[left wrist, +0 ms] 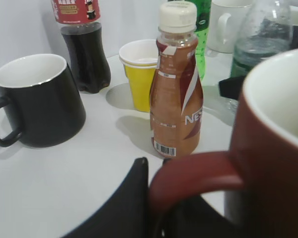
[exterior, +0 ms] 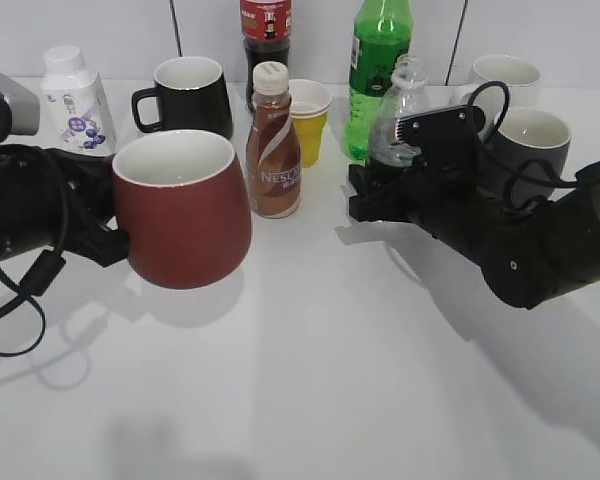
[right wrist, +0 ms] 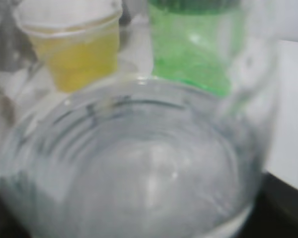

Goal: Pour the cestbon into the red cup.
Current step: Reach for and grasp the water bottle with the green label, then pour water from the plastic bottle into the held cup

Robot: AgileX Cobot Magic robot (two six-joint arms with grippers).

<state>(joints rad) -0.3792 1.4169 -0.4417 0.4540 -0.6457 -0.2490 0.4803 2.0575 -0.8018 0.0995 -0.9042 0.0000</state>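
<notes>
Red cup (exterior: 181,209): squat dark red mug, white inside, upright at nine o'clock of the table (exterior: 310,380), lifted well clear of the surface with its shadow beneath. The left gripper (left wrist: 156,198) is pinched on the loop handle (left wrist: 198,173); the left wrist view shows a black finger (left wrist: 134,198) pressed against the handle's underside.

Cestbon (exterior: 398,115): clear ribbed bottle, cap off, standing upright at two o'clock of the red cup and well apart from it. The right gripper (exterior: 380,195) is closing around its lower body (the label is hidden behind the black gripper housing). The right wrist view is filled by the blurred clear wall of the bottle (right wrist: 134,163), with water inside.

Other stock, back row, roughly twelve o'clock of the table:
- Black mug (exterior: 185,95), handle to the left.
- Brown Nescafe bottle (exterior: 273,145), capped, just beside the red cup at its one o'clock.
- Yellow paper cup (exterior: 308,120), behind the Nescafe bottle.
- Dark cola bottle (exterior: 266,40) with red label, at the wall.
- Bright green bottle (exterior: 378,70), directly behind the cestbon.
- White bottle (exterior: 75,100) with purple label, far left.
- Grey mug (exterior: 528,145) and white mug (exterior: 505,75), far right.
</notes>
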